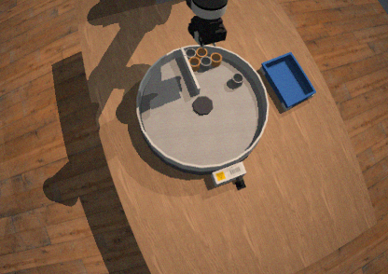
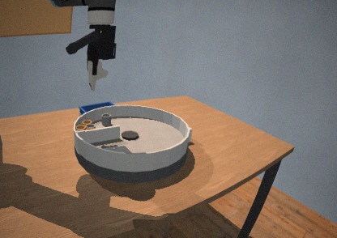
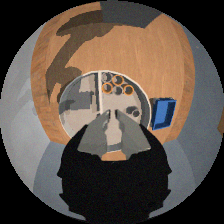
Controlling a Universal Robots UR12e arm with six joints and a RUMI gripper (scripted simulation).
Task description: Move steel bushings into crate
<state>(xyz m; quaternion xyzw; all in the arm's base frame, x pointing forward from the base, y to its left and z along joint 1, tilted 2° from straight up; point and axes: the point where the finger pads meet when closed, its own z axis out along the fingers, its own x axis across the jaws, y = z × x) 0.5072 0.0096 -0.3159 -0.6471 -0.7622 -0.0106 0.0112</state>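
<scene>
The round grey turntable [image 1: 202,109] sits on the wooden table. A cluster of bushings lies at its far rim beside a grey divider bar [image 1: 187,71]: three brass ones [image 1: 201,52] [image 1: 215,58] [image 1: 195,62] and two steel ones [image 1: 190,52] [image 1: 205,61]. One more steel bushing [image 1: 237,76] stands alone toward the right; it also shows in the side view [image 2: 106,119] and the wrist view [image 3: 134,112]. The blue crate [image 1: 287,79] lies right of the turntable and looks empty. My gripper [image 2: 93,84] hangs shut and empty, high above the far rim near the cluster [image 3: 117,85].
A dark hub [image 1: 202,105] sits at the turntable's centre. A small labelled box [image 1: 228,173] is fixed at the near rim. The turntable's raised wall rings the tray. The table's edge lies close behind the crate.
</scene>
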